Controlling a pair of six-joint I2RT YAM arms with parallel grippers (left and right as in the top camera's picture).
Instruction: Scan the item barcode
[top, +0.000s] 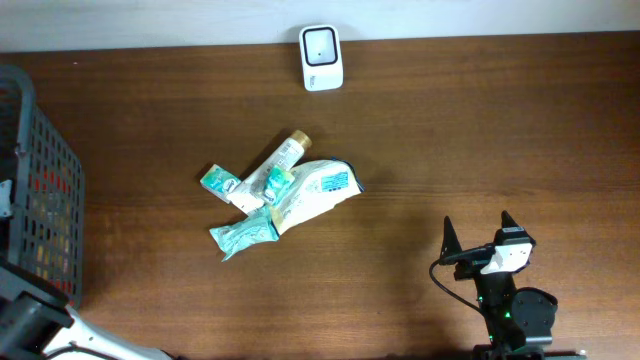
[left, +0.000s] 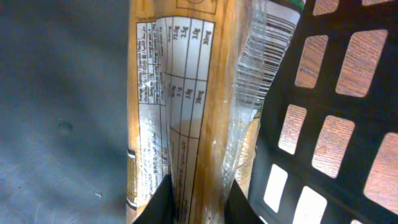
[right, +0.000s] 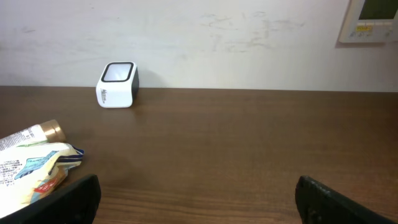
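Note:
In the left wrist view, an orange-brown packet (left: 186, 93) in clear wrap fills the frame, showing a white printed table and a barcode (left: 273, 37) at its upper right edge. My left gripper (left: 198, 202) is shut on the packet's lower end, one dark finger on each side. The packet lies against the black mesh basket (left: 329, 124). A white barcode scanner (top: 321, 57) stands at the table's far edge, also seen as the scanner (right: 117, 84) from the right wrist. My right gripper (top: 483, 240) hovers open and empty over bare wood at the near right.
The dark basket (top: 45, 200) stands at the left edge, with part of the left arm (top: 30, 325) below it. A pile mid-table holds a tube (top: 275, 163), a white-blue pouch (top: 318, 190), a teal packet (top: 243, 232) and a small green box (top: 220, 181).

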